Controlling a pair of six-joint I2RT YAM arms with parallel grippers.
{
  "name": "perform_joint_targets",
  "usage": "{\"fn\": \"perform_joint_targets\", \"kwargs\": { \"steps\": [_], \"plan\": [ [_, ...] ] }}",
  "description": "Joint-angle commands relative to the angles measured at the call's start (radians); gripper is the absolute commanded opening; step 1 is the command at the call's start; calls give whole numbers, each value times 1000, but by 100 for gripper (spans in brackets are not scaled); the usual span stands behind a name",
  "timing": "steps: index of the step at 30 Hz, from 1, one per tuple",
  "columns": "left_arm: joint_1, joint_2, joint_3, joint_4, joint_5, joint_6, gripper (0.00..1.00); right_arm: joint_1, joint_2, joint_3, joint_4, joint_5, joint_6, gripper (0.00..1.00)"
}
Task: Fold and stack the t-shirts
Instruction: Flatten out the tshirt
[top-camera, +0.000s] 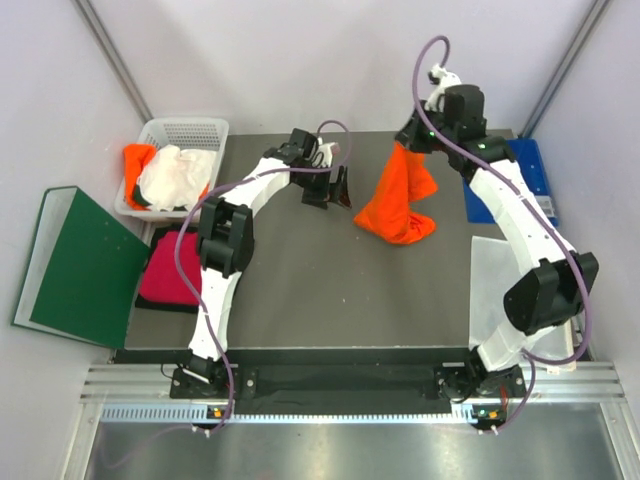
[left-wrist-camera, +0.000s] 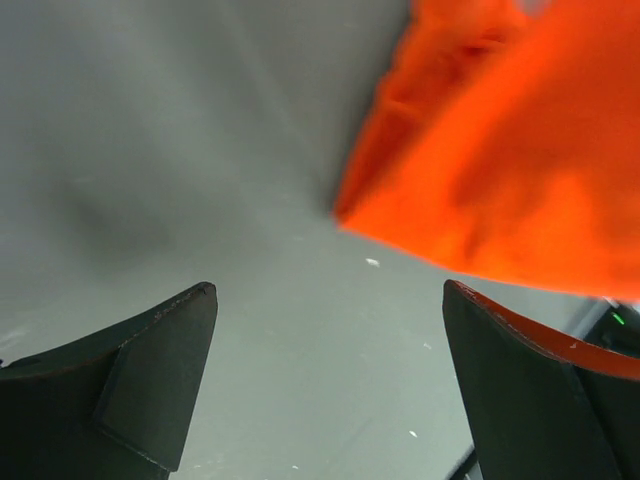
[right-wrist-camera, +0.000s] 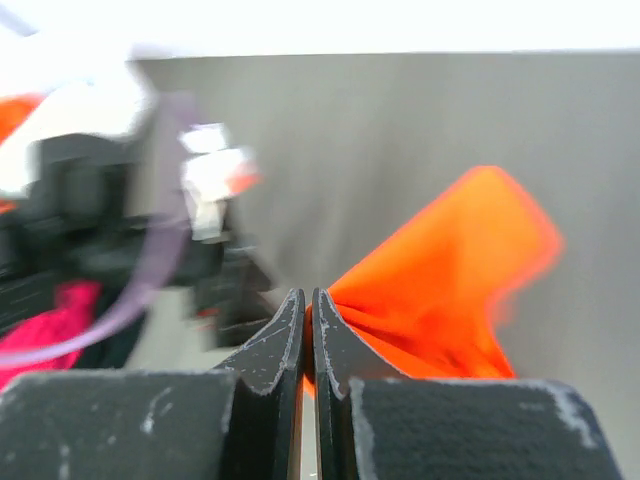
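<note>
Early days — the right jaws pinch the orange shirt (top-camera: 396, 205), which hangs unfolded onto the desk (top-camera: 300, 290); the left jaws gape beside it. A pink shirt (top-camera: 170, 272) lies left, and more wait in the basket (top-camera: 186, 128).

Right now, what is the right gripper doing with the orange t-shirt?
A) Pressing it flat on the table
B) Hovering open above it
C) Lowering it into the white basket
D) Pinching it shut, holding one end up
D: the right wrist view shows the right gripper with its jaws closed on the orange t-shirt, and the top view shows the cloth hanging down from it.
</note>
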Motion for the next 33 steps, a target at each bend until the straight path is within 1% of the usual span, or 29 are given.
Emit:
{"fn": "perform_joint_targets", "kwargs": {
  "steps": [1,2,3,4,5,6,7,8,9,10,11,12,14,15,16,17,18,19,21,24,26,29,30,31,32,33],
  "plan": [
    [29,-53,-30,10,-249,-48,99,153,91,148,-133,-158,-85,0],
    [40,-59,-33,7,-292,-64,99,183,114,209,-198,-189,-99,0],
    [69,-66,-37,1,-331,-83,99,217,155,238,-226,-242,-111,0],
    [86,-78,-50,-15,-378,-128,99,287,179,268,-264,-262,-119,0],
    [104,-86,-56,-24,-447,-152,99,321,202,335,-298,-281,-148,0],
    [144,-92,-76,-35,-476,-177,99,357,244,366,-368,-313,-165,1],
    [164,-110,-95,-36,-490,-218,99,415,264,396,-397,-328,-179,4],
    [182,-122,-117,-26,-489,-234,99,437,283,439,-421,-348,-202,10],
    [215,-133,-166,-10,-477,-246,99,454,309,449,-456,-370,-208,30],
    [224,-157,-191,5,-459,-255,99,473,315,449,-463,-365,-213,37],
    [232,-168,-214,46,-422,-255,99,474,314,425,-460,-358,-216,41],
    [232,-179,-241,57,-411,-255,99,474,294,403,-448,-332,-216,58],
    [227,-202,-258,85,-377,-249,99,454,254,324,-379,-260,-193,74],
    [223,-210,-276,97,-350,-246,99,442,208,290,-350,-209,-178,85],
    [218,-227,-287,112,-331,-237,99,400,187,259,-292,-192,-159,88],
    [210,-237,-300,158,-304,-228,99,373,153,198,-267,-180,-120,90],
    [206,-242,-316,172,-249,-220,99,322,142,167,-242,-180,-101,90],
    [200,-247,-318,179,-230,-203,99,296,136,120,-227,-175,-84,90],
    [174,-239,-307,179,-172,-176,99,236,143,84,-225,-152,-53,89],
    [121,-221,-277,133,-155,-86,99,182,174,27,-233,-119,-42,87],
    [85,-204,-260,108,-168,-65,99,162,202,-11,-228,-105,-32,86],
    [66,-166,-226,82,-145,-61,99,135,226,-59,-205,-103,-16,85],
    [65,-141,-215,77,-141,-62,95,127,232,-71,-185,-105,-12,85],
    [63,-129,-206,64,-138,-61,86,122,237,-85,-179,-106,-7,85],
    [60,-118,-180,53,-142,-58,70,121,246,-90,-174,-108,-6,85],
    [60,-92,-165,39,-158,-59,19,116,249,-94,-168,-109,-4,85]
  ]
}}
